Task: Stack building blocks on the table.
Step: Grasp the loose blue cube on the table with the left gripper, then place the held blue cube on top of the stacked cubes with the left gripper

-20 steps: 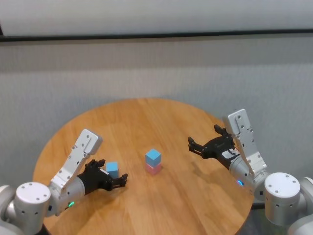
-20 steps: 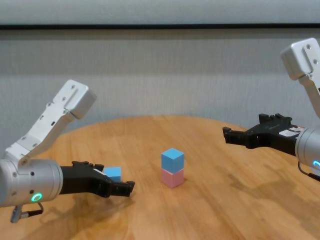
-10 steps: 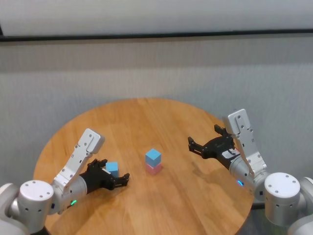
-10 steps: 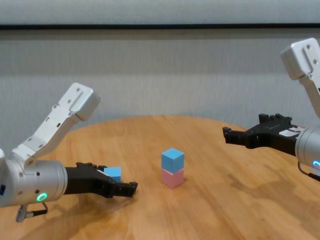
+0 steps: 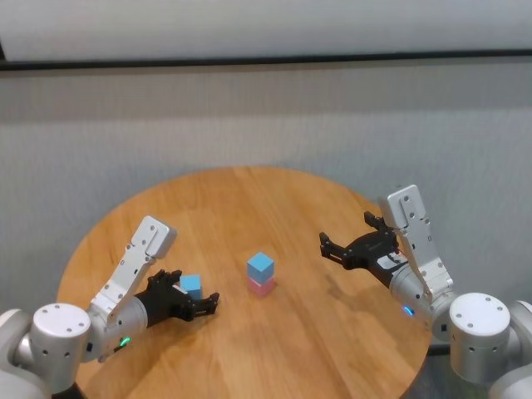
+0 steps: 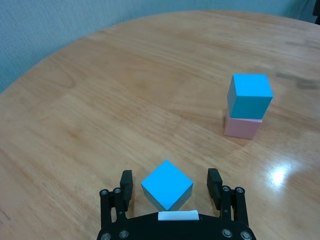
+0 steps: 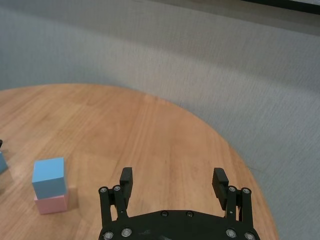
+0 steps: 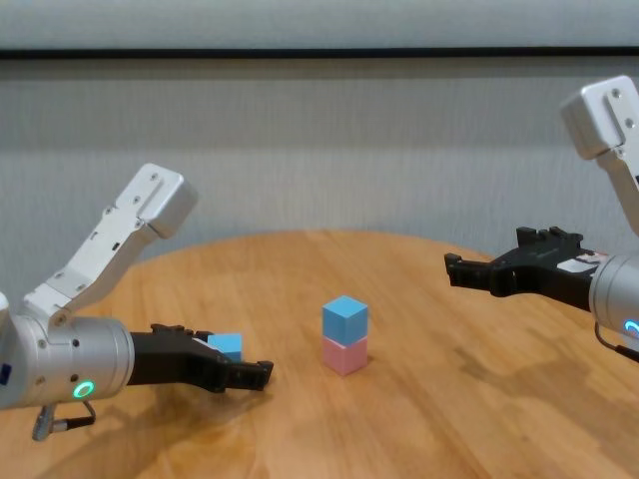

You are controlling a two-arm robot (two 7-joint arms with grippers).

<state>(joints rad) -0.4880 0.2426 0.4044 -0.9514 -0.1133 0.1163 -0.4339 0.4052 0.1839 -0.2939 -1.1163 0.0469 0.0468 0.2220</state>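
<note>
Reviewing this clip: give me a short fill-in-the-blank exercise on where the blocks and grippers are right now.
1. On the table, a blue block sits on top of a ____ block.
2. The loose blue block lies between the fingers of the ____ gripper.
3. The right gripper hovers above the table with its jaws ____.
4. The number of blocks in the stack is ____.

Missing words: pink; left; open; two

I see a grey textured wall (image 5: 266,116) standing well beyond the jaws of the right gripper (image 7: 172,182), straight out ahead of them. Higher up on it I make out a thin black strip (image 5: 266,61), with a white band (image 5: 266,25) above.
</note>
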